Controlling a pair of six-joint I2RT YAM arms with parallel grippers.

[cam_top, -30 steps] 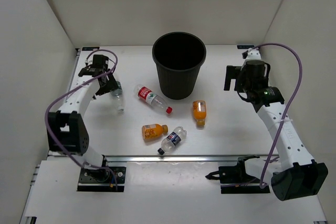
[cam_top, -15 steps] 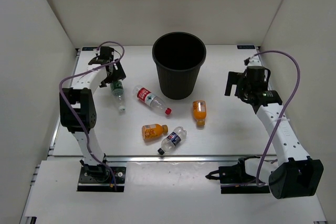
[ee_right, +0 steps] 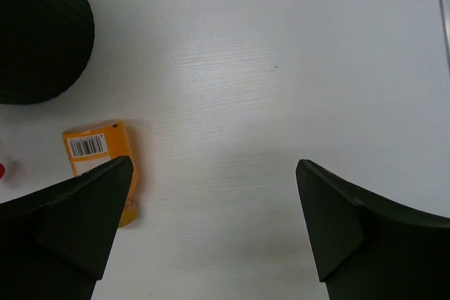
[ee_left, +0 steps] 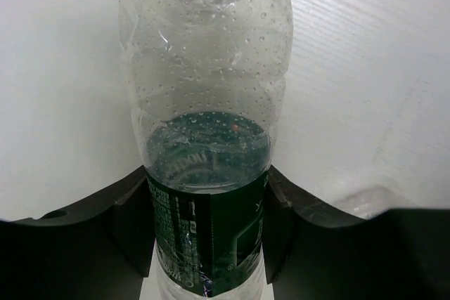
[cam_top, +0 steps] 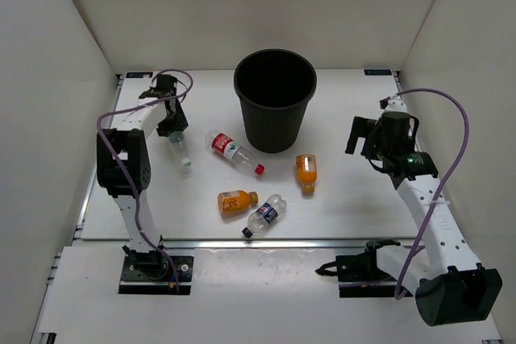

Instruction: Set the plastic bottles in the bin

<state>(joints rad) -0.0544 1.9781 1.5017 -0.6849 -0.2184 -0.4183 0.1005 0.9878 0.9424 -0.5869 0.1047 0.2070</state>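
White tabletop (cam_top: 347, 199) is carrying the whole scene, with pale panels closing it in on three sides. The bin (cam_top: 275, 98), a round black bucket with tapered sides, is standing upright toward the far middle, its mouth facing up. All five bottles are lying outside it on the table.

The left arm (cam_top: 121, 159) is reaching up the left side. Its left gripper (cam_top: 172, 123) is clamping the green-label bottle (cam_top: 181, 149), which is lying well to the left of the bin with its cap pointing toward the near edge. In the left wrist view the dark fingers (ee_left: 133, 223) are pressing against both sides of the green label, and the clear dimpled base is tipping toward the camera. Whether the bottle is lifting off the table cannot be told.

The right arm (cam_top: 427, 207) is hanging over the right side. The jaws of the right gripper (cam_top: 355, 136) are standing spread wide with only bare table between them.

The red-label bottle (cam_top: 234, 151) is lying slantwise just left of the bin's foot, with its red cap nearest the centre. One orange bottle (cam_top: 305, 171) is lying near the bin's right foot, and in the right wrist view it is showing just beside the left fingertip. The second orange bottle (cam_top: 235, 201) and the dark-blue-label bottle (cam_top: 266, 213) are lying side by side, nearly touching, nearer the front rail.
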